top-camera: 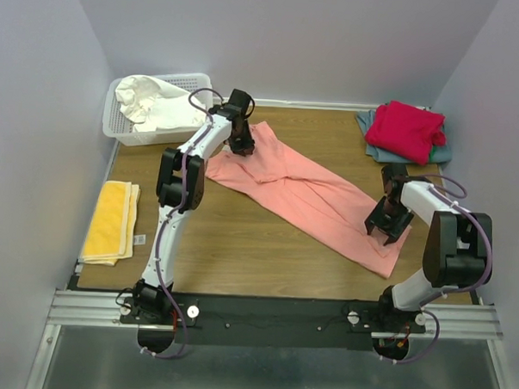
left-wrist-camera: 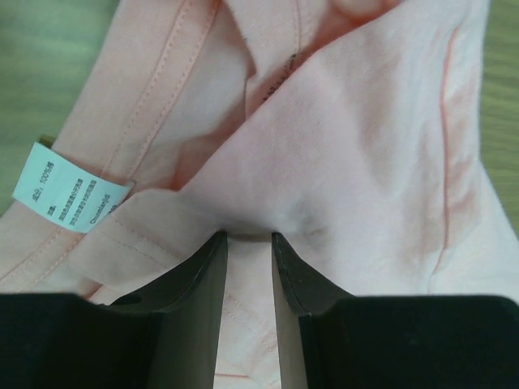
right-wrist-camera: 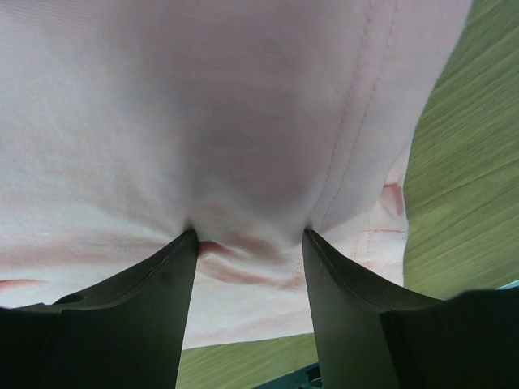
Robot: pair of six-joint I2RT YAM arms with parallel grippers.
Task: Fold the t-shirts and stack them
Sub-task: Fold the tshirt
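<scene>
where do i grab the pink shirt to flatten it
Pinch the pink shirt from above at its two ends, by the basket and at the near right. It lies as a long rumpled diagonal strip, so pulling the ends apart flattens it.

My left arm [top-camera: 167,242] and right arm [top-camera: 423,197] are smooth white shells linked by chunky black joints. Each trails a thin looping purple cable [top-camera: 205,90] and rises from a black base [top-camera: 147,300]. My fingers [left-wrist-camera: 190,316] are matte black, flat-faced wedges with bevelled edges.
</scene>
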